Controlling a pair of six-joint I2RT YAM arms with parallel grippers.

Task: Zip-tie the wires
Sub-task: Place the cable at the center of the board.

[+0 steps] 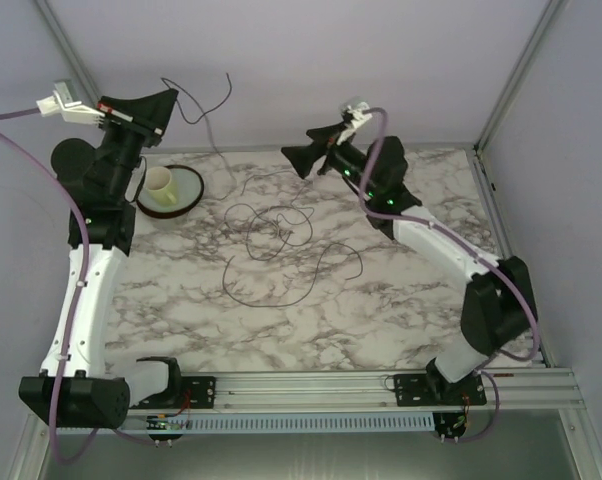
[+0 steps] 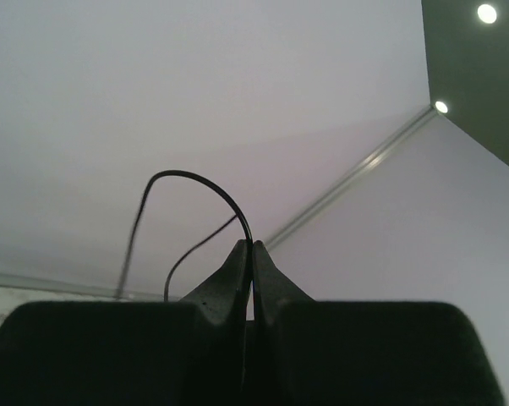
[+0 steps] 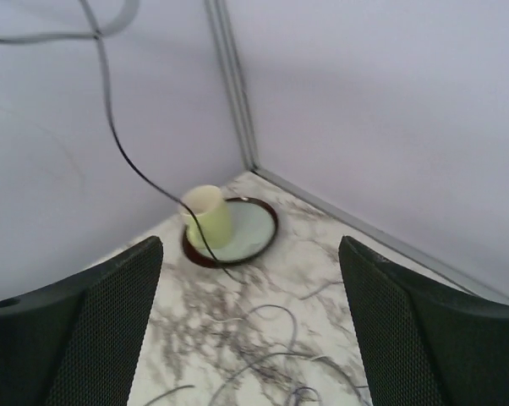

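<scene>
The left gripper (image 2: 252, 254), raised near the back wall, had its black fingers pressed together on one strand of the thin dark grey-black wires (image 1: 278, 222). Most of the tangle lay in loose loops on the white marble-patterned table (image 1: 401, 300), between the two arms. The right gripper (image 3: 250, 334) was spread wide above the table and held nothing. A pale yellow cup (image 1: 161, 184) stood on a round brown-rimmed dish (image 1: 189, 197) beside the left arm.

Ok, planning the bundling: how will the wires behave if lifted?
Probably floppy: the wires lie in loose loops, and the strand in the left gripper arcs and droops. Likely very light, being hair-thin. Lifting one strand may drag the tangle along, since the loops cross.
</scene>
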